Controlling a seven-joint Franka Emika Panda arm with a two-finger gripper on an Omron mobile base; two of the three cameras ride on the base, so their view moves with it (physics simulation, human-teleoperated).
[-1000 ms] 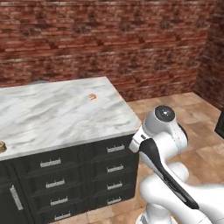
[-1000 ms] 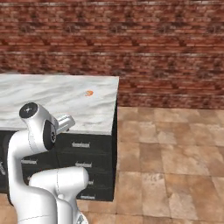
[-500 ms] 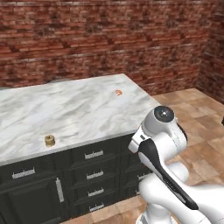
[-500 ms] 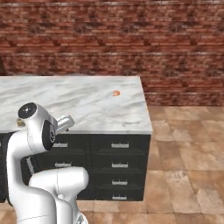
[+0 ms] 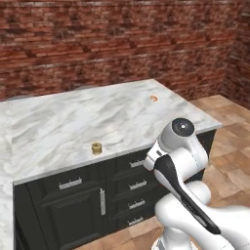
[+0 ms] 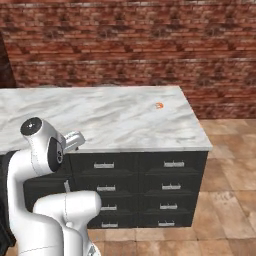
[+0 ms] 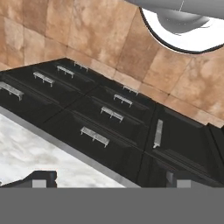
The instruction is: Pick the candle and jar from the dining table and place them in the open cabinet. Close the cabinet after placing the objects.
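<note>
Left base view: candle, a stubby tan cylinder, stands upright on the marble counter near its front edge, above the black drawer fronts. A small orange item lies far back toward the counter's right corner, well apart from the candle; it is too small to identify. A brick wall runs behind the counter.

Right base view: the same orange item sits near the counter's right end. Drawers below are all shut, silver handles flush; nothing of their contents can be seen.

Arm pose: the white arm is folded close to the base, elbow raised at counter height, in front of the drawers.

Hand view: fingers spread wide and released, holding nothing. The two dark tips frame the counter edge, with drawer fronts and tiled floor beyond.
</note>
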